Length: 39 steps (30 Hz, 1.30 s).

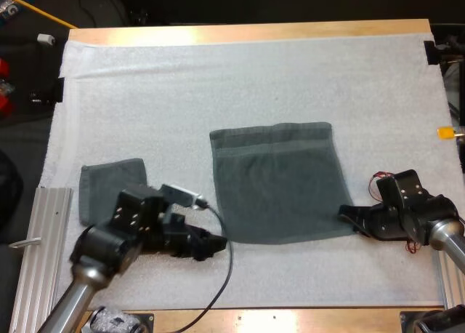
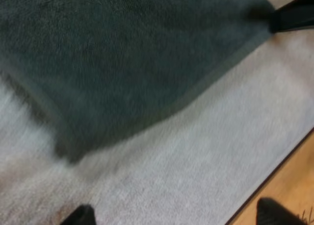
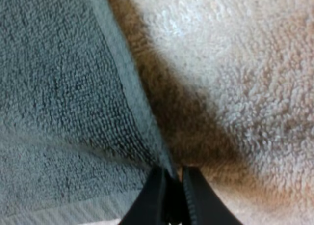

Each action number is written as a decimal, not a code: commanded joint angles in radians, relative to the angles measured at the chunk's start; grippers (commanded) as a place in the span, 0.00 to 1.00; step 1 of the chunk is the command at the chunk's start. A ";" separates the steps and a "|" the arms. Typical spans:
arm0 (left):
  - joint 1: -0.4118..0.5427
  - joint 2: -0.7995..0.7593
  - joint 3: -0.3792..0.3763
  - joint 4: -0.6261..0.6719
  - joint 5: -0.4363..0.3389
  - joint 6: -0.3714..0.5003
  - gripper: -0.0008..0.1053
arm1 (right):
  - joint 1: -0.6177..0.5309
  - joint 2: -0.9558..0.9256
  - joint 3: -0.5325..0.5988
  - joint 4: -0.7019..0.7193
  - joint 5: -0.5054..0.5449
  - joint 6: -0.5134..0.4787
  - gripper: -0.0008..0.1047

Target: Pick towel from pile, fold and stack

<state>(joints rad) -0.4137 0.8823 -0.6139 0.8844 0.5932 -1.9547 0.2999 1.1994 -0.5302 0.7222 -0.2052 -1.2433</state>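
Observation:
A dark grey-green towel (image 1: 280, 180) lies spread flat in the middle of the white mat (image 1: 218, 78). My right gripper (image 1: 347, 215) sits low at the towel's near right corner. In the right wrist view its fingers (image 3: 156, 198) stand almost together, pinching the towel's hem (image 3: 128, 82); gripper (image 3: 172, 185). My left gripper (image 1: 215, 243) is in the air just off the towel's near left corner. Its fingertips (image 2: 81, 216) stand wide apart over bare mat, short of the towel (image 2: 122, 53); gripper (image 2: 176, 216). The right arm's gripper (image 2: 294, 16) touches the towel's near right corner there.
A smaller folded towel (image 1: 109, 187) lies at the mat's left side, behind my left arm. A ribbed metal rail (image 1: 40, 253) runs along the table's left edge. The wooden table edge (image 1: 290, 318) is close in front of both grippers.

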 commanded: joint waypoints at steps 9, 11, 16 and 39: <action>-0.098 0.287 0.000 -0.157 -0.076 -0.039 0.60 | -0.006 -0.005 0.000 0.000 0.008 -0.013 0.01; -0.098 0.343 0.000 -0.180 -0.097 -0.040 0.60 | -0.006 -0.005 0.000 0.000 0.008 -0.013 0.01; -0.098 0.436 0.000 -0.256 -0.097 -0.052 0.60 | -0.006 -0.005 0.000 -0.007 0.010 -0.013 0.01; -0.098 0.600 0.000 -0.320 0.003 -0.083 0.35 | -0.006 -0.005 0.000 -0.012 0.010 -0.013 0.01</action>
<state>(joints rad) -0.5103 1.4796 -0.6151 0.5711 0.5783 -2.0294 0.2999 1.1994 -0.5302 0.7104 -0.1968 -1.2433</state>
